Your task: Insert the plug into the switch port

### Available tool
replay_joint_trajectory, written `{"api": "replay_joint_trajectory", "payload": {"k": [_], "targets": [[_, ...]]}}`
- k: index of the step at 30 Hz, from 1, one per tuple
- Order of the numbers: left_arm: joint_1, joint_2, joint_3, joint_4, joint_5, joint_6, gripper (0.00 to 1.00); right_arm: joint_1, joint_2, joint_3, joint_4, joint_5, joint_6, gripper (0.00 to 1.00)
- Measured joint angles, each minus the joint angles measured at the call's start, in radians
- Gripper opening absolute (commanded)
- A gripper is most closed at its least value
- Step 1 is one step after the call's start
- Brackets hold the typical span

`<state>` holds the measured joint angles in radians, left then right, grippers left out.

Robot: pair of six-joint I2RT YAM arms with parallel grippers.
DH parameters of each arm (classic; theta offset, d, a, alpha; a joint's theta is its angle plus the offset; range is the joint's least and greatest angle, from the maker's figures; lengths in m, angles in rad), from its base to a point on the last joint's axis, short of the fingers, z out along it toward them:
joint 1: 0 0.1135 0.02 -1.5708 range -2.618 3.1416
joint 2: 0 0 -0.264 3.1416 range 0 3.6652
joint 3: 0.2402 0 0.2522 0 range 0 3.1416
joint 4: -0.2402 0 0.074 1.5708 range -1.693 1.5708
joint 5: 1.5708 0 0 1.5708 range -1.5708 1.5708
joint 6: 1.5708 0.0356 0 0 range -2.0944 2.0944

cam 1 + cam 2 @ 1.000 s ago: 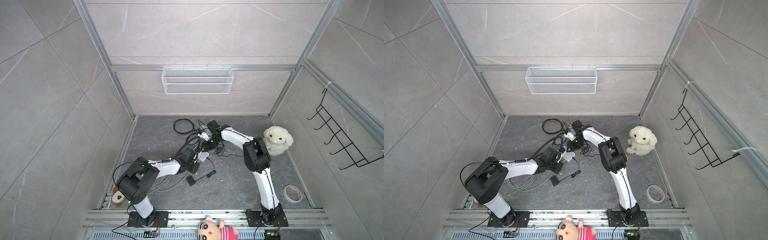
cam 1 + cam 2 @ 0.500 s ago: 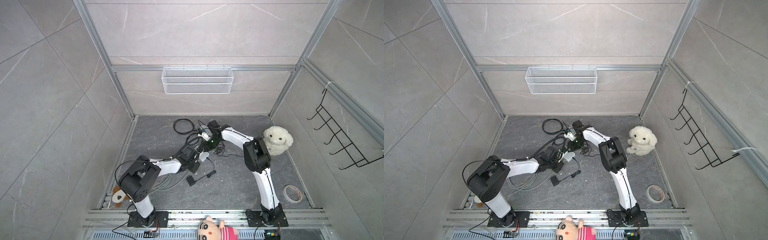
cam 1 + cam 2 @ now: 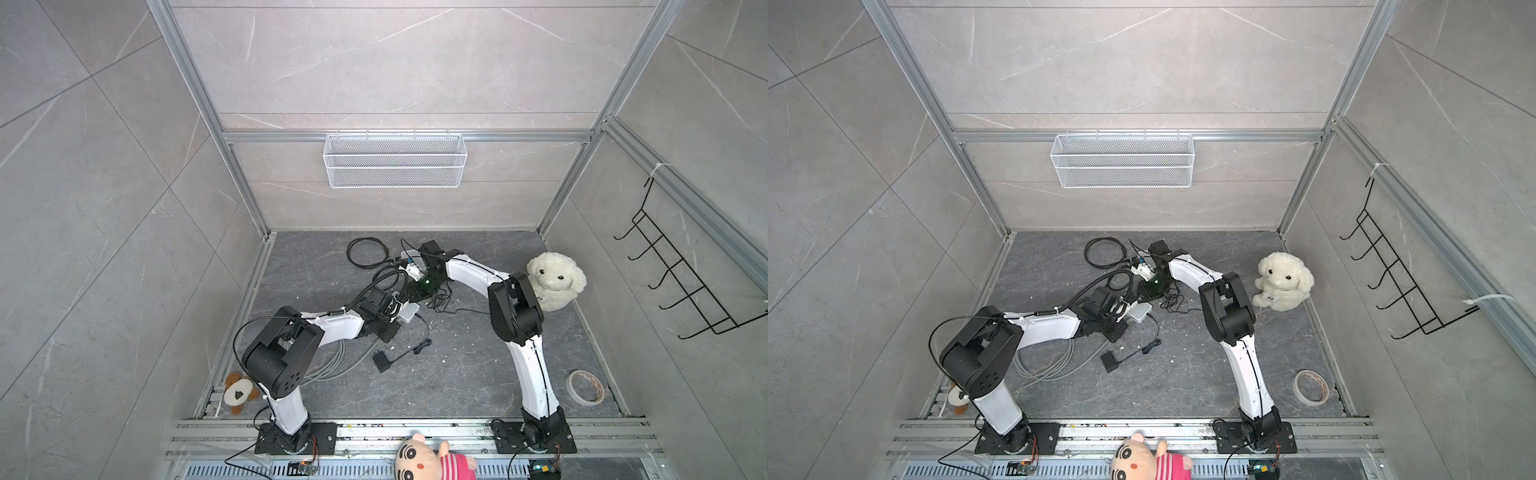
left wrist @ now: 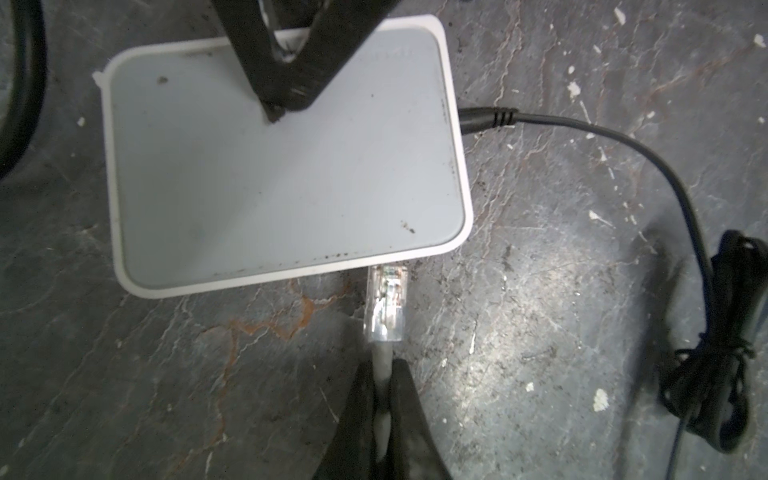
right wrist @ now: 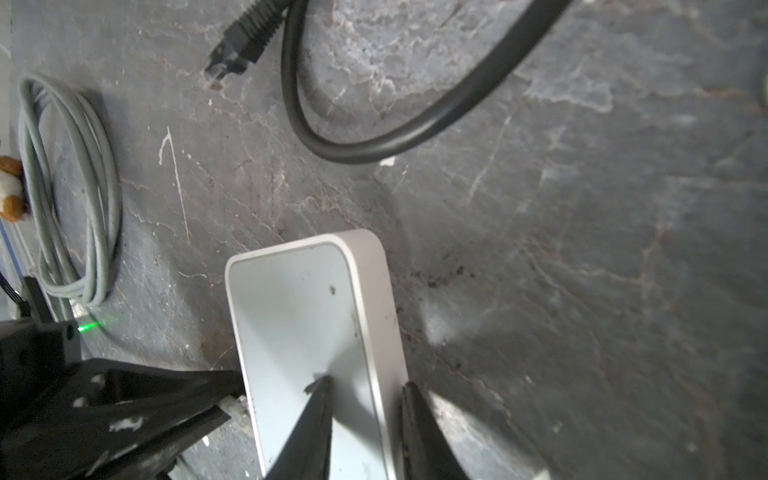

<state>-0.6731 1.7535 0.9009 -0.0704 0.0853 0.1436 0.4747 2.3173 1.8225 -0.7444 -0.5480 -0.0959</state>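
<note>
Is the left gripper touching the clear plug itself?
Apart. The left wrist view shows the left gripper pinching the grey cable just behind the clear plug, bare cable between them.

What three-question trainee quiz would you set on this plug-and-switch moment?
1. Which tool's fingers stand over the top of the white switch?
2. True or false: the clear plug is fully seated in the switch.
3. The left tool clamps: A) the switch; B) the gray cable behind the plug; C) nothing.
Key: 1 right tool; 2 false, most of its body shows outside; 3 B.
</note>
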Motion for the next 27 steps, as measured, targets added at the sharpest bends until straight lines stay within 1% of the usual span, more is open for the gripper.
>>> {"api": "replay_joint_trajectory", "payload": {"k": [5, 11, 20, 27], "targets": [[0.0, -0.002, -0.001, 0.0, -0.017, -0.008, 0.0, -0.006, 0.0, -0.013, 0.015, -0.018, 0.029, 0.28], [-0.007, -0.02, -0.038, 0.051, -0.065, -0.032, 0.0, -0.008, -0.001, -0.018, 0.021, -0.021, 0.044, 0.29], [-0.008, -0.019, -0.041, 0.058, -0.072, -0.046, 0.0, -0.008, -0.002, -0.019, 0.023, -0.021, 0.052, 0.28], [-0.014, -0.008, -0.018, 0.025, -0.085, -0.05, 0.0, -0.011, -0.006, -0.031, 0.038, -0.029, 0.082, 0.28]]}}
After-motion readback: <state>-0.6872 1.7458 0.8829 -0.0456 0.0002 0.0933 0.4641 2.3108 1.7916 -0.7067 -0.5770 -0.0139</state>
